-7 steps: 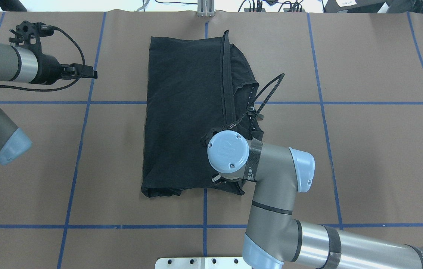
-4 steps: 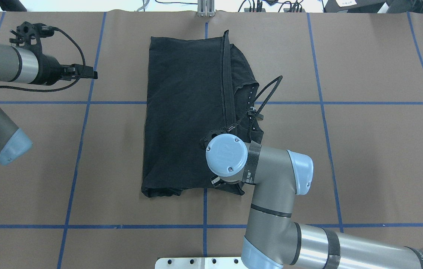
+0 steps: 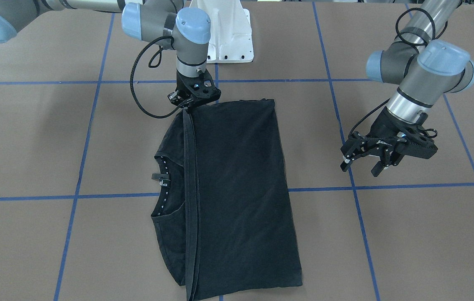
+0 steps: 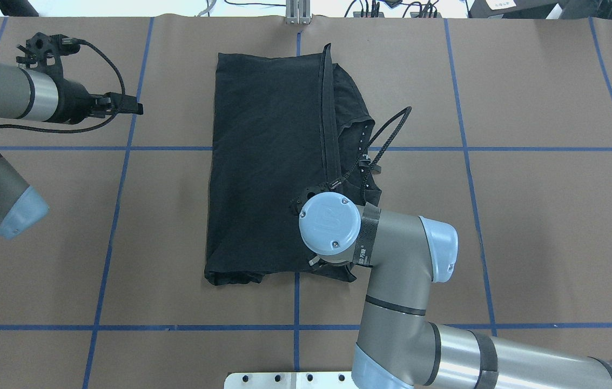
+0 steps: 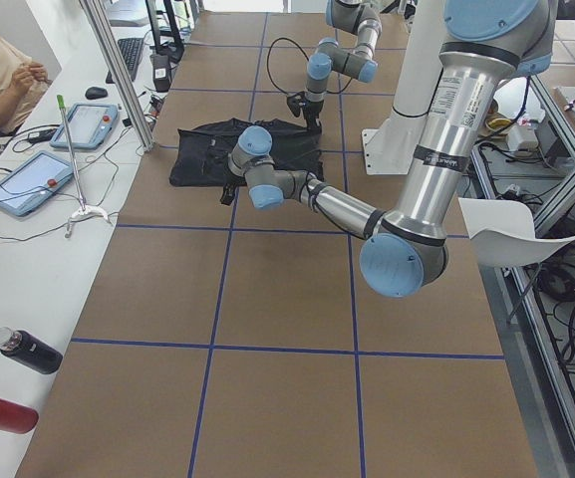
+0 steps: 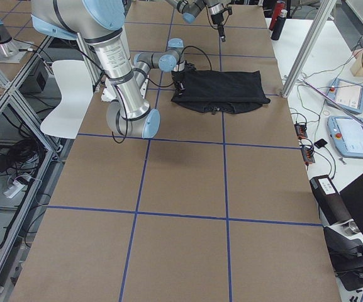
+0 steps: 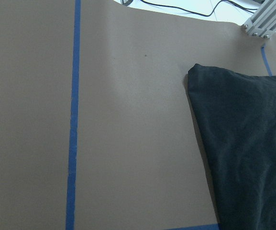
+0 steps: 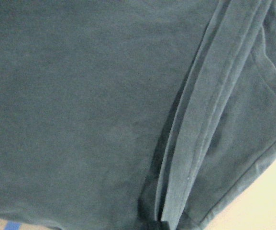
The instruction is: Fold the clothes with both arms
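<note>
The left gripper [image 3: 360, 168] has its fingers spread apart with nothing between them. It hovers over the brown table [image 3: 408, 234], well off to the side of the black T-shirt [image 3: 237, 188]. The right gripper [image 3: 188, 104] is down at the shirt's robot-side edge, right where the long folded-over strip starts. It's black on black though, so I can't tell if the fingers are pinching cloth. The shirt lies folded lengthwise mid-table, with its collar poking out on the right arm's side.
</note>
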`<state>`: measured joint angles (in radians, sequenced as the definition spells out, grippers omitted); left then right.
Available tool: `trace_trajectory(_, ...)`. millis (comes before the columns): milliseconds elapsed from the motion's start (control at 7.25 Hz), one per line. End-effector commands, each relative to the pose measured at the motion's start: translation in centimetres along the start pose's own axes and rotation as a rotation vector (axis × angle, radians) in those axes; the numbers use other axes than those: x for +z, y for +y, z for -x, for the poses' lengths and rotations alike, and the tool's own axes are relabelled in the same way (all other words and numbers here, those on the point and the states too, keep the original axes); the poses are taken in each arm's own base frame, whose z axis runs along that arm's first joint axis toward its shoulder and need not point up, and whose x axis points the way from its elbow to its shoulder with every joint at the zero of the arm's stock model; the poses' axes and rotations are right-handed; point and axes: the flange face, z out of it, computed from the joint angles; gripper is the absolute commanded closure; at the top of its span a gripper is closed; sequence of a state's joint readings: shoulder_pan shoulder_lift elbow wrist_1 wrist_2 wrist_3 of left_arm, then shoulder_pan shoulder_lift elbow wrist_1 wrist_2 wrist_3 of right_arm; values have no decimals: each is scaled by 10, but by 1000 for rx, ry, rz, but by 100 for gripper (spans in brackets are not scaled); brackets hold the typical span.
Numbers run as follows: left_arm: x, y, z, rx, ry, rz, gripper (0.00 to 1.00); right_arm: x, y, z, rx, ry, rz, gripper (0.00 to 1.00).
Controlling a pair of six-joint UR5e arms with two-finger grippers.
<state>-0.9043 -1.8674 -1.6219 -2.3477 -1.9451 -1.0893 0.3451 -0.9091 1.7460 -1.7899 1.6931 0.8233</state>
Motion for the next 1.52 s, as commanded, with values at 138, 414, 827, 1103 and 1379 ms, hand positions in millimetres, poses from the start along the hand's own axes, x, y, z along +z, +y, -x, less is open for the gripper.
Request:
trace_trajectory(138, -2, -1, -4, -21, 7, -4, 0, 11, 25, -36, -17, 66, 48, 100)
trace_trajectory(414, -3, -3, -7, -22, 7, -18, 0, 14, 32, -35, -9, 66, 54, 100)
trace_trajectory(827, -3, -3, -7, -25, 7, -18, 0, 6, 28, -32, 39, 51, 43, 30)
trace_trajectory(1103, -1, -2, -6, -25, 4, -17, 0, -16, 26, -37, 181, 5, -8, 29)
trace_trajectory(1379, 0, -5, -7, -30, -3, -34, 0, -31, 34, -47, 415, -33, -30, 29)
